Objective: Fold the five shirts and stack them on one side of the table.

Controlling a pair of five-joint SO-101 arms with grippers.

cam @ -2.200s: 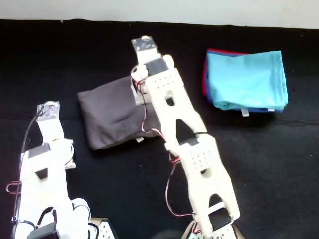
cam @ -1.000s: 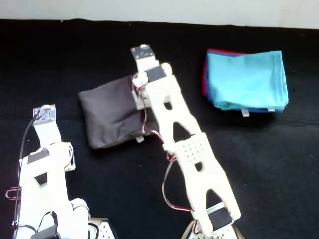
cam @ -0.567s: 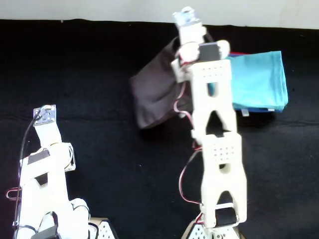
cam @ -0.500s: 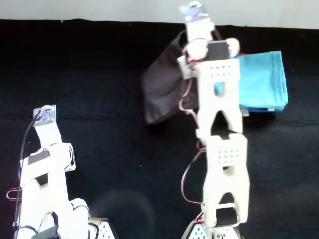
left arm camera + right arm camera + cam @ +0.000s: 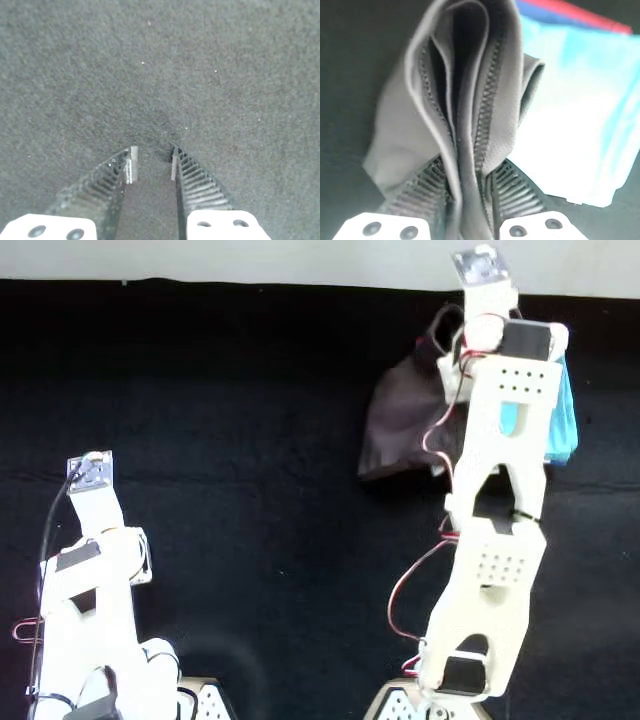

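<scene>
My right gripper (image 5: 465, 165) is shut on a folded dark grey shirt (image 5: 455, 100), which hangs from its jaws above the table. From above, that grey shirt (image 5: 405, 425) hangs at the back right beside the right arm (image 5: 500, 440), next to the stack. The stack has a light blue shirt (image 5: 575, 115) on top, with red and dark blue edges (image 5: 580, 17) under it; the arm covers most of the stack (image 5: 562, 420) in the high view. My left gripper (image 5: 152, 162) is open over bare black cloth at the front left.
A black cloth covers the table (image 5: 220, 390). A pale wall edge (image 5: 250, 260) runs along the back. The left arm (image 5: 90, 560) stands at the front left, and the arms' bases sit at the front edge.
The right arm lifted the grey shirt off the middle of the table and swung it to the right toward the blue stack. The left arm drew back slightly, then stayed still.
</scene>
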